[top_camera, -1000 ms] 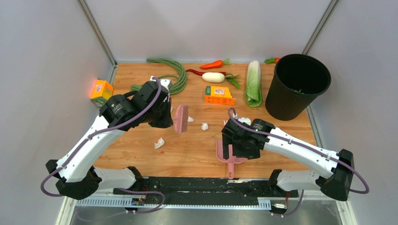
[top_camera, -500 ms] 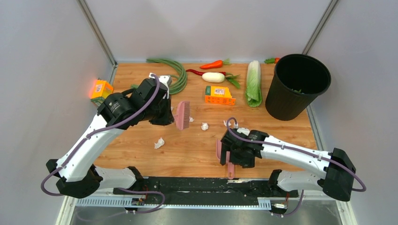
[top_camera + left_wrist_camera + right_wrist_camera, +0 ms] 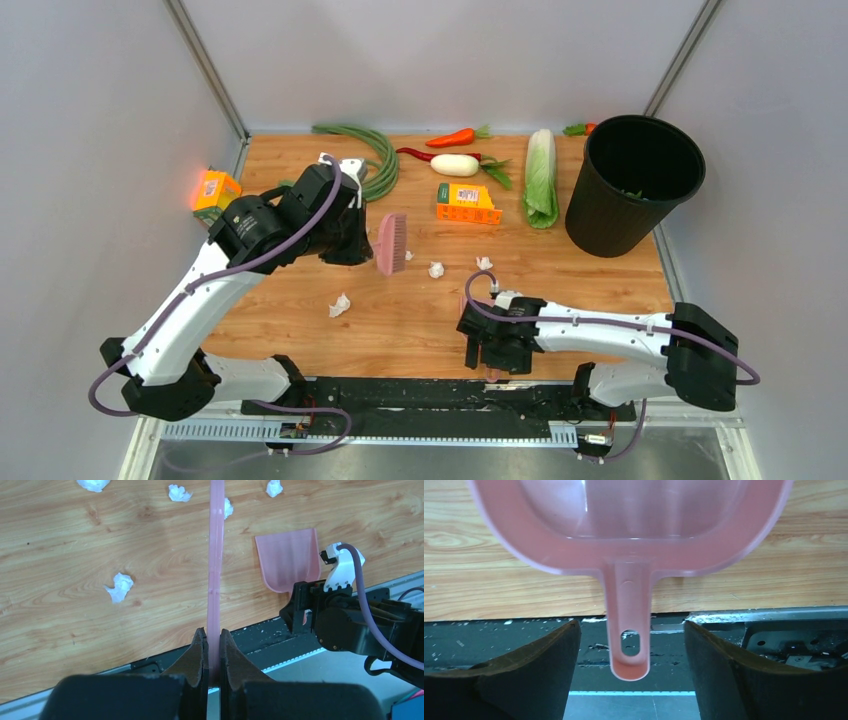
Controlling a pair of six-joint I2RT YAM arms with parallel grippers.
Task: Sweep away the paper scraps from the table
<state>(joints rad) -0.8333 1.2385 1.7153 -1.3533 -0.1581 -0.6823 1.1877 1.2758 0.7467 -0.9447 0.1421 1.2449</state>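
My left gripper (image 3: 357, 240) is shut on the handle of a pink brush (image 3: 390, 243), which hangs bristles-down over the table (image 3: 300, 330). In the left wrist view the brush handle (image 3: 215, 570) runs straight out from the left gripper (image 3: 213, 647). Paper scraps lie apart: one (image 3: 340, 305) near the left, one (image 3: 436, 269) beside the brush, one (image 3: 484, 263) further right. The pink dustpan (image 3: 634, 520) lies flat at the near edge. My right gripper (image 3: 630, 630) is open, its fingers (image 3: 554, 650) either side of the dustpan handle (image 3: 629, 605) without touching it.
A black bin (image 3: 635, 185) stands at the back right. Along the back lie a cabbage (image 3: 541, 177), an orange box (image 3: 467, 203), a white radish (image 3: 455, 165), a red pepper (image 3: 455, 137) and green beans (image 3: 375, 160). Another orange box (image 3: 215, 193) sits at the left edge.
My right gripper has drawn back toward the near edge, from over the dustpan's scoop to its handle, its jaws narrowing a little. The brush has barely moved.
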